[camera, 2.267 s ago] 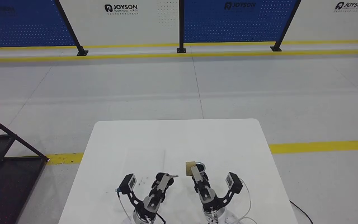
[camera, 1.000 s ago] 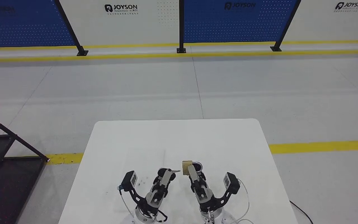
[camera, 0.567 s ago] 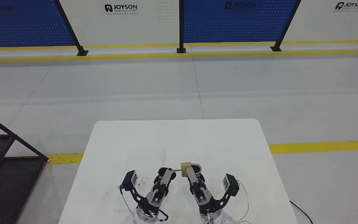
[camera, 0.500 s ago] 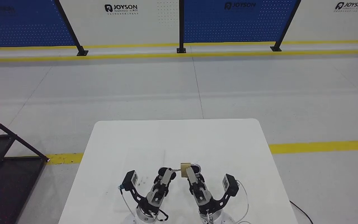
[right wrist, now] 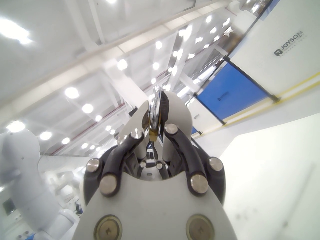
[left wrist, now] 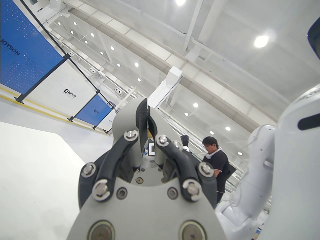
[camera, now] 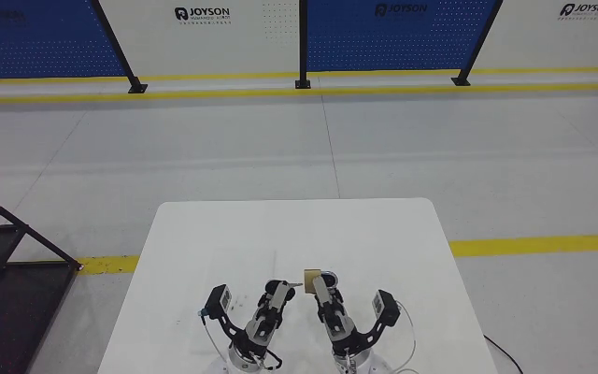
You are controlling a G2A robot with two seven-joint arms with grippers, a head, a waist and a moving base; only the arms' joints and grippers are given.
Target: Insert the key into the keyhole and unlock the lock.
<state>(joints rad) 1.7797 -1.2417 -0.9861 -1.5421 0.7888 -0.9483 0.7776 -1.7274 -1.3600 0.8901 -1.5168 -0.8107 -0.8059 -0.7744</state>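
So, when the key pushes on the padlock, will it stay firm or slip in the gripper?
The padlock looks like brass and steel, so probably rigid and heavy for its size. The right gripper pinches its flat sides, so a push from the key might pivot it between the pads. Its smooth metal could slip.
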